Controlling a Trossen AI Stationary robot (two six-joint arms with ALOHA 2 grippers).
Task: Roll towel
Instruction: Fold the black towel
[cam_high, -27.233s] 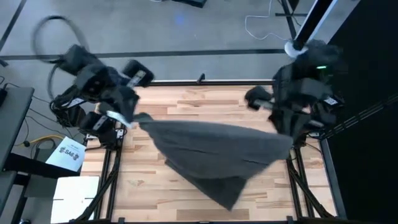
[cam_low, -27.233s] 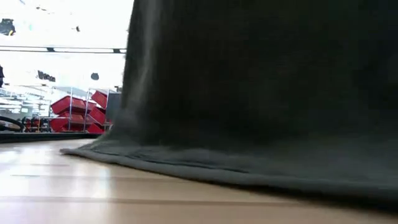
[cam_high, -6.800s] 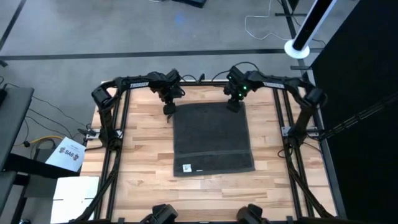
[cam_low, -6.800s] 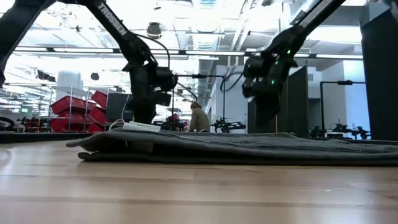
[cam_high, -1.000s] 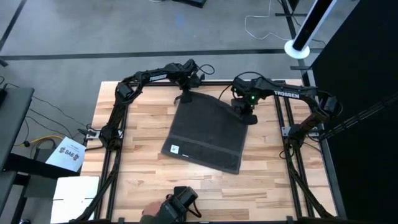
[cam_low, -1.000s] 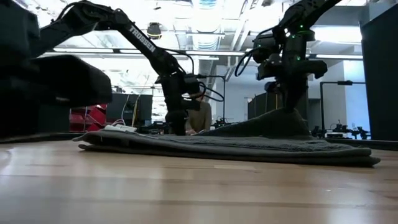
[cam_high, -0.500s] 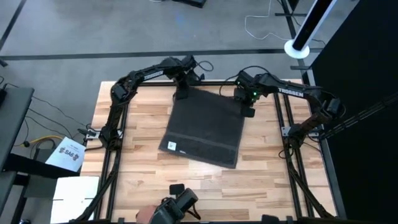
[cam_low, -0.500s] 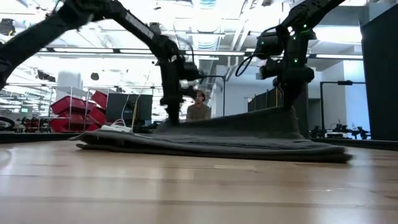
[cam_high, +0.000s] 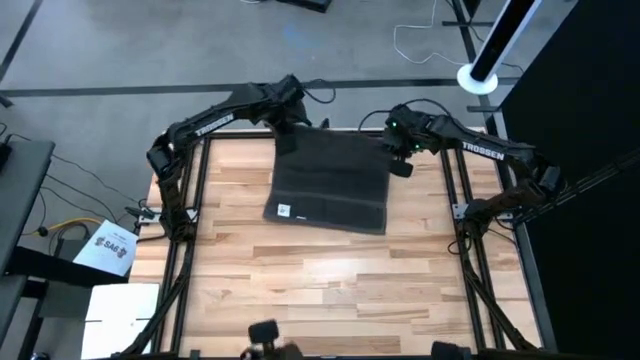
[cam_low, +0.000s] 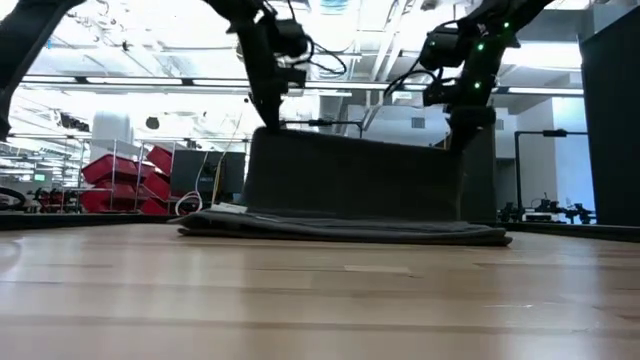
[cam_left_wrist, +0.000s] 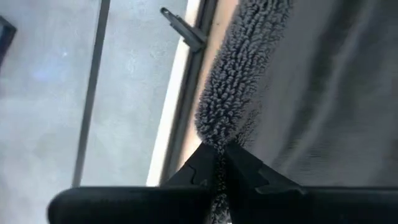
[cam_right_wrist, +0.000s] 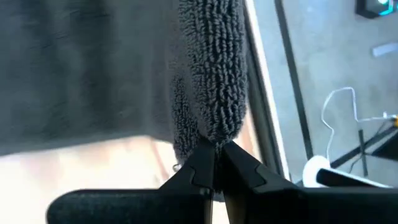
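**Towel hangs between 2 end effectors at the far edge of the worktop**

The left end effector (cam_high: 287, 130) is pinched tight on one far corner of the towel (cam_high: 330, 180), and the right end effector (cam_high: 393, 158) is pinched tight on the other. Each wrist view shows the thick looped hem squeezed between that arm's 2 fingers (cam_left_wrist: 239, 171) (cam_right_wrist: 199, 168).

From table height the held edge is up in the air — stretched almost level between the left end effector (cam_low: 266, 115) and the right end effector (cam_low: 458, 132) — and the towel (cam_low: 350, 185) drops from it like a curtain, with its lower part resting flat on the worktop (cam_low: 320, 300).

From above, the towel sits at the far middle of the worktop (cam_high: 300, 270). The resting part runs from the 2 end effectors toward the near side, the white tag (cam_high: 284, 210) at its near-left corner. The held edge runs left to right, so a roll would likely have to travel toward the near side, with both arms equally close to the job.
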